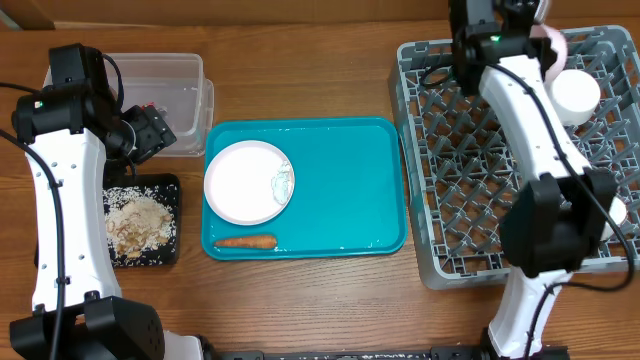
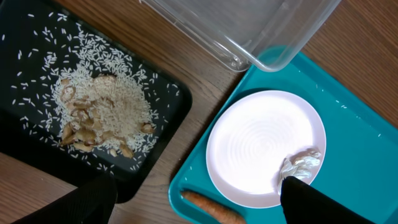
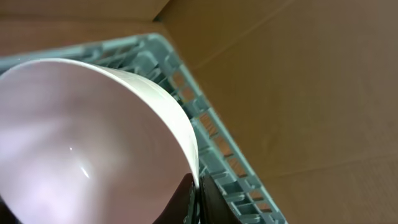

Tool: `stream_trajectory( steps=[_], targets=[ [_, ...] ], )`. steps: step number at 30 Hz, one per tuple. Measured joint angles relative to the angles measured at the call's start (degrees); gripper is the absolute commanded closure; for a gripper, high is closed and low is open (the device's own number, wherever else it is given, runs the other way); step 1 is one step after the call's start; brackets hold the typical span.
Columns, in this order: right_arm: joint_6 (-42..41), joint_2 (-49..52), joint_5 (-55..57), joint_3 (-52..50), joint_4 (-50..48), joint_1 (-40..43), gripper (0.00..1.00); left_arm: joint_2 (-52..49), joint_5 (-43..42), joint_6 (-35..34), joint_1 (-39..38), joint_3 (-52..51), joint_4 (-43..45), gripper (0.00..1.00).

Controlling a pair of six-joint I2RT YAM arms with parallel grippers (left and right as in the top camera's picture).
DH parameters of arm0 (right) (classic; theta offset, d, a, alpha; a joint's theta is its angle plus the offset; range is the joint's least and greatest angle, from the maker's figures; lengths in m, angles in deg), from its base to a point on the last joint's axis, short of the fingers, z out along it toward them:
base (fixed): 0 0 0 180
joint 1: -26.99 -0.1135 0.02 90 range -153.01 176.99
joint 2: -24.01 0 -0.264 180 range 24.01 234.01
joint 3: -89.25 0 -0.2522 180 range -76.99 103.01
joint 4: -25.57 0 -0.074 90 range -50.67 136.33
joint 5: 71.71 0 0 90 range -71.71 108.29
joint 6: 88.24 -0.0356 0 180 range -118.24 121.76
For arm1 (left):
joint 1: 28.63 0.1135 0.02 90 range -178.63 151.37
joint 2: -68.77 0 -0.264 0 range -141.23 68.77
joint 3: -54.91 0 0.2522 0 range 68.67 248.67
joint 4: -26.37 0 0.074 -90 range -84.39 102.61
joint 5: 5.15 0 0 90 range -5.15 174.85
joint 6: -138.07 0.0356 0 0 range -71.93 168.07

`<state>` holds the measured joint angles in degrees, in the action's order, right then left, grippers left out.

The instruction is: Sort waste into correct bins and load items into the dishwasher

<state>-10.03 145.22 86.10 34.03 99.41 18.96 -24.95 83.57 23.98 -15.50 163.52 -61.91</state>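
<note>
My left gripper [image 1: 150,135] [image 2: 196,190] is open and empty, above the gap between the black tray [image 1: 172,252] [image 2: 169,102] and the teal tray. The black tray holds white-beige crumbs [image 1: 135,222] [image 2: 106,109]. The white plate [image 1: 240,182] [image 2: 261,146] lies on the teal tray with a white scrap [image 1: 283,182] [image 2: 303,165] on its edge. The carrot [image 1: 246,241] [image 2: 211,208] lies beside it. My right gripper [image 1: 535,25] [image 3: 198,193] is shut on the rim of the pink bowl [image 1: 553,42] [image 3: 81,137] over the far edge of the grey dish rack [image 1: 440,150] [image 3: 211,130]. The chopsticks are out of view.
The clear tub [image 1: 165,85] [image 2: 249,31] stands at the back left, with a speck of red inside by my left arm. The teal serving tray [image 1: 350,180] [image 2: 360,155] fills the middle. A white cup [image 1: 575,93] stands in the rack, and another white piece [image 1: 620,212] shows at its right edge.
</note>
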Motion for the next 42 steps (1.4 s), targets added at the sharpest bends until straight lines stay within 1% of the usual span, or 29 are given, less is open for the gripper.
stream_trajectory(
  steps=[8,17,24,27,35,38,42],
  targets=[
    [-0.7,4.3,0.6,-0.1,1.6,-0.5,0.96,0.0,0.0,0.0,0.0,0.0,0.0,0.13],
    [-7.8,4.7,0.4,-0.1,9.2,-1.0,0.96,0.0,0.0,0.0,0.0,0.0,0.0,0.13],
    [-11.0,4.7,-2.6,-0.1,13.0,-3.2,0.96,0.0,0.0,0.0,0.0,0.0,0.0,0.12],
    [-12.0,4.7,-6.1,0.0,15.2,-4.5,0.96,0.0,0.0,0.0,0.0,0.0,0.0,0.11],
    [-12.6,5.9,-24.2,0.0,21.1,-7.8,0.68,0.0,0.0,0.0,0.0,0.0,-0.2,0.11],
    [-14.1,5.9,-29.3,0.0,22.9,-8.7,0.66,0.0,0.0,0.0,0.0,0.0,-0.3,0.09],
    [-14.6,4.8,-33.3,0.0,23.6,-8.5,0.58,0.0,0.0,0.0,0.0,0.0,-0.3,0.09]
  ],
)
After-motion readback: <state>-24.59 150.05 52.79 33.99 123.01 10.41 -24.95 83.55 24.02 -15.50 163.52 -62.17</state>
